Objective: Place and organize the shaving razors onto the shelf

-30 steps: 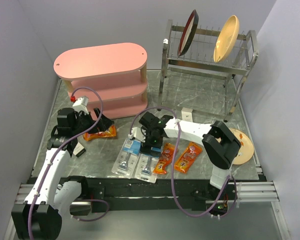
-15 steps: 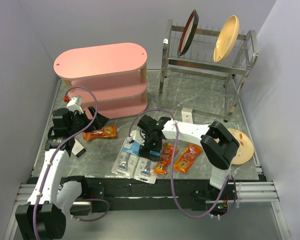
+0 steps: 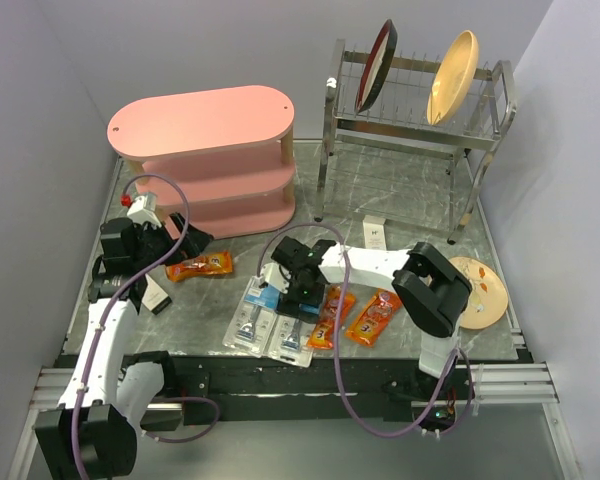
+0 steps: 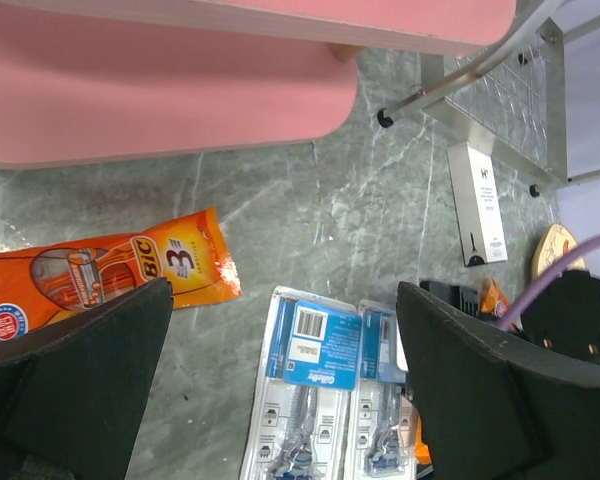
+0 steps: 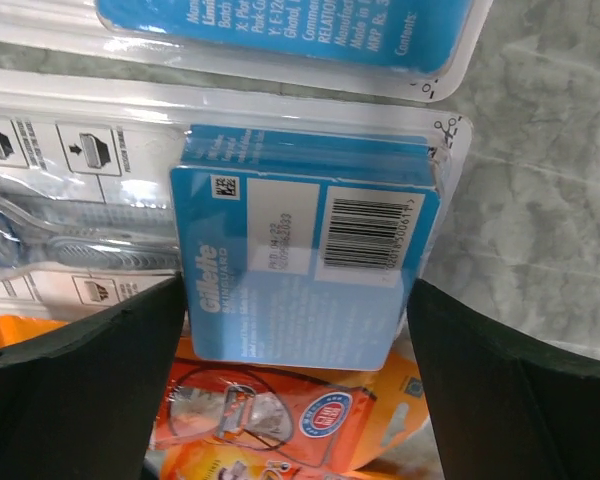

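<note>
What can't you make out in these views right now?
Top view: right gripper covers the right razor pack's card top.
Left wrist view: bottom edge cuts off the left razor pack.
Top view: shelf's top board hides most of the lower boards.

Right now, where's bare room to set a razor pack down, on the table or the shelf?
Free: the shelf top board, fully bare; the table strip between shelf and dish rack, running on under the rack. Crowded: front centre, where the razor packs, orange packets and right gripper bunch together.
</note>
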Motion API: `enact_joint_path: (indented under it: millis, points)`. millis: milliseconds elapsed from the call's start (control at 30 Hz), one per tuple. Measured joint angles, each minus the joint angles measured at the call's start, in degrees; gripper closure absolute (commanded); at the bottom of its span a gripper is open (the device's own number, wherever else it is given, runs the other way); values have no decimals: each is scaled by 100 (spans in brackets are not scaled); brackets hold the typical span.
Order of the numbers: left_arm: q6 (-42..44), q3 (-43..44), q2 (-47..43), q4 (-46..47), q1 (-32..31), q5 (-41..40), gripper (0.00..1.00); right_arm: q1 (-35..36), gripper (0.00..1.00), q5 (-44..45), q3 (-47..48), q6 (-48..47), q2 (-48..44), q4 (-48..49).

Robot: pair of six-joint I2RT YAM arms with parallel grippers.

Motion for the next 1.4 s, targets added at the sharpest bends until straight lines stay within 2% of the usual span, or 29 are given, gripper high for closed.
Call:
enact_joint_path:
  millis: [100,200,333,433,733,1000,1133,1233,1333,1400]
  points:
    - [4,0,-13,-7,57,-2,1,50,32,144,-122,61,-103,162]
    - [9,0,-63,-11,92,-2,1,57,39,188,-249,44,-271,260]
    - [2,-33,-98,61,103,2,1,59,46,356,-271,-297,-584,304]
    - [-17,-90,-92,142,107,7,1,59,47,498,-175,-702,-942,326]
    - [-120,-155,-116,352,142,76,1,-188,46,551,933,-1700,-778,564]
    - [-164,-332,-704,17,144,247,0,-704,44,579,2645,-2184,907,890]
    - [-214,-448,-857,-129,138,372,1,-782,43,553,3377,-2262,1515,647]
    - [-413,-527,-745,-136,138,411,1,-761,39,570,3871,-2330,1810,520]
    - [-688,-695,-640,-125,138,452,1,-697,32,595,4046,-2369,1928,507]
    - [-835,-793,-614,-140,138,479,1,-645,23,664,4054,-2369,1945,529]
